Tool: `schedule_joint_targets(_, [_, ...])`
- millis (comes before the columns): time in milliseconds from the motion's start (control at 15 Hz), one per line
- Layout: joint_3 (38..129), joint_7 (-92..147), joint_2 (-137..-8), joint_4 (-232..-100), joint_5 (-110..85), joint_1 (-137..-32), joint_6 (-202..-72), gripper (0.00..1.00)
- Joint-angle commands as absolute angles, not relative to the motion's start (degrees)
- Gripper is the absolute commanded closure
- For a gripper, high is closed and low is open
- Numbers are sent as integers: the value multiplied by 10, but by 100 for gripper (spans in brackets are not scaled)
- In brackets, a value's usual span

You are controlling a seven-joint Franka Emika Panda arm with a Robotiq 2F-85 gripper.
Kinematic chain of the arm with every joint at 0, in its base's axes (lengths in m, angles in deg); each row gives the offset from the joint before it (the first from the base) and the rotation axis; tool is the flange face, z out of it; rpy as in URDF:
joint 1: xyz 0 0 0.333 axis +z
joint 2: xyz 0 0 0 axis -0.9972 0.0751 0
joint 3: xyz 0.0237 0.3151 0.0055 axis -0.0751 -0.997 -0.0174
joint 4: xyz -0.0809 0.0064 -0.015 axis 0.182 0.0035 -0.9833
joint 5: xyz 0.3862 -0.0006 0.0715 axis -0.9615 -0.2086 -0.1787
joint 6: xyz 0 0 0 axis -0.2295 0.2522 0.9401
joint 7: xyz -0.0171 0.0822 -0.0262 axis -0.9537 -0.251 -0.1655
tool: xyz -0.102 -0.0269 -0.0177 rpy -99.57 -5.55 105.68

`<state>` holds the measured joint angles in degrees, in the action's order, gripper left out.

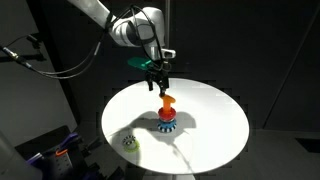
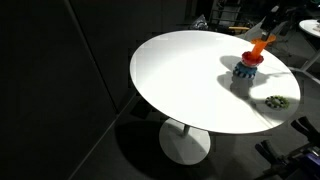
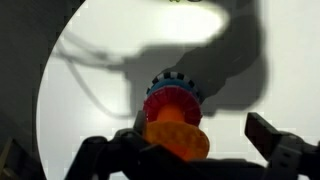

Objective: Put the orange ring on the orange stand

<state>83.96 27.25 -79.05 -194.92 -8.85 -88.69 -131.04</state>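
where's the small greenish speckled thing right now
In an exterior view the greenish object lies near the white table's edge, down-left of the orange stand, not touching it.

No legible text or labels anywhere.

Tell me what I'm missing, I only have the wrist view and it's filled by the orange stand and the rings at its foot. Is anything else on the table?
Observer: Yes, a small pale greenish object lies alone near the edge of the table, apart from the orange stand.
Operator: Where is the gripper?
Observer: In an exterior view the gripper hangs just above the stand, fingers pointing down.
Operator: Is the stand near an edge?
Observer: No, it sits around the middle of the round white table.
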Motion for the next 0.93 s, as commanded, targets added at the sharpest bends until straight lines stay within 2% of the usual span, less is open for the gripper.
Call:
schedule_joint_targets(0, [840,283,-811,-1958,-83,-886,-1320,0])
schedule_joint_targets(867, [838,304,-775,-1940,-84,-879,-1375,0])
